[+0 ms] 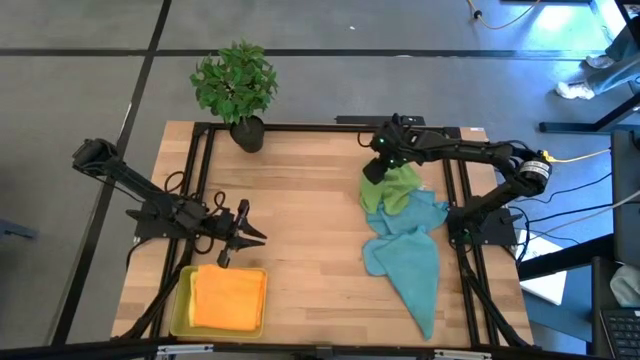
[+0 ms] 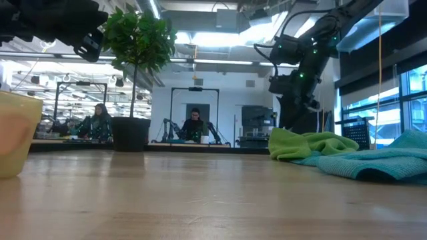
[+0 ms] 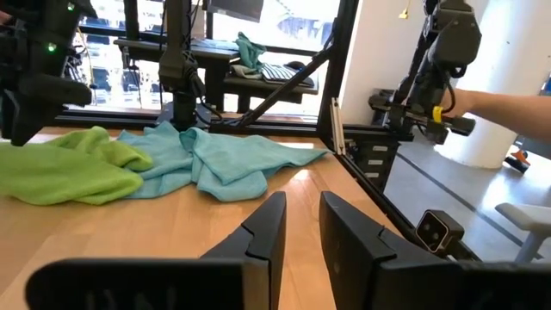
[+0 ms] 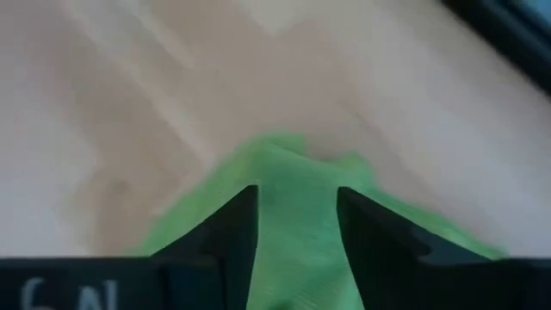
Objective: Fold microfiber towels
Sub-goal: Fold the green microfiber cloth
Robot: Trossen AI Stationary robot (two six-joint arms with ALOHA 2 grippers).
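The light wooden counter (image 1: 310, 210) with its black metal frame is seen from above. On it, directly under the right end effector (image 1: 376, 172), a crumpled green microfiber towel (image 1: 392, 188) is lying. Two teal-blue microfiber towels (image 1: 408, 250) are spread loosely just beside the green one and touching it, on the side toward the front edge of the counter. In the right wrist view, the two dark fingers (image 4: 231, 228) of this end effector are held apart with the green cloth between and below them; whether the cloth is gripped cannot be told.

A rigid yellow rectangular plastic tray (image 1: 181, 310) is placed just beside the left end effector (image 1: 238, 233), toward the front corner. A folded orange microfiber towel (image 1: 229, 298) is kept inside it. The left end effector is hovering over bare wood, its fingers (image 3: 263, 237) nearly closed with only a narrow gap, and nothing is held.

A small green potted plant in a dark pot (image 1: 238, 92) is standing at the far edge of the counter, well apart from both end effectors.
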